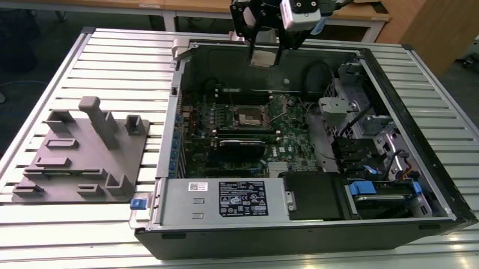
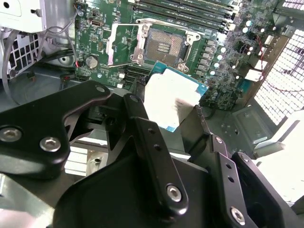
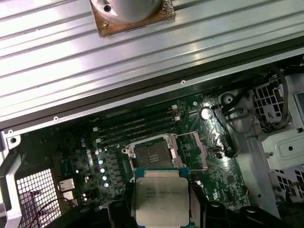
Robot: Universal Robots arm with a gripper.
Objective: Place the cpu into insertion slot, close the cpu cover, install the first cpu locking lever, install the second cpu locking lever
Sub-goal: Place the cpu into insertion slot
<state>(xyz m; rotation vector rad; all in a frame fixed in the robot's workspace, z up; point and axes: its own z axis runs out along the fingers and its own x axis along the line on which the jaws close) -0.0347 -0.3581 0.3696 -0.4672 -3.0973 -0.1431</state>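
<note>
My gripper [image 1: 264, 55] hangs above the far end of the open computer case, shut on the cpu [image 1: 261, 59], a flat square chip with a pale metal top. Both wrist views show the cpu [image 2: 172, 100] [image 3: 159, 202] clamped by its edges between the black fingers [image 2: 137, 118] [image 3: 195, 204]. The insertion slot [image 1: 250, 116] [image 2: 164, 46] [image 3: 151, 154] lies below on the green motherboard, its dark centre bare. The cpu cover [image 2: 124, 45] [image 3: 192, 148] stands swung open beside the slot. A thin wire lever [image 2: 121, 65] sticks out next to it.
Long black memory slots [image 3: 135, 128] run beside the socket, and a black card [image 1: 243, 147] lies nearer the front. A labelled power supply [image 1: 224, 199], drive cages [image 1: 374, 145] and cables [image 1: 318, 73] crowd the case. A grey fixture plate [image 1: 82, 154] sits at the exterior view's left.
</note>
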